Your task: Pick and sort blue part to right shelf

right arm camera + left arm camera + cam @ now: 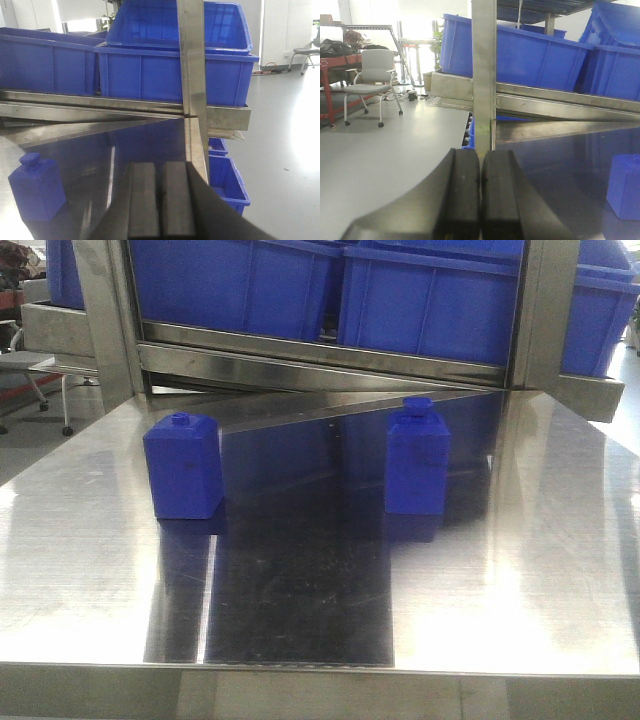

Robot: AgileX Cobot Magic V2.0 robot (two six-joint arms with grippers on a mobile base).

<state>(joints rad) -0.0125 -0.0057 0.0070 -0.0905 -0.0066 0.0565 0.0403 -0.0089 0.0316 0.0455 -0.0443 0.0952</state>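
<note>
Plainly, my left gripper [480,200] and right gripper [160,200] were pressed together, empty; right should spread wide, straddling the right part [417,460] squarely.

Front view: raised, facing shelf [320,358] across table [300,600]. Wrist views: low, flanking; left part [625,192], right part [37,192] shared with front.

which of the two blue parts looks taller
The right blue part: narrower, its cap rising higher in the front view. The left blue part is squatter and wider.
</note>
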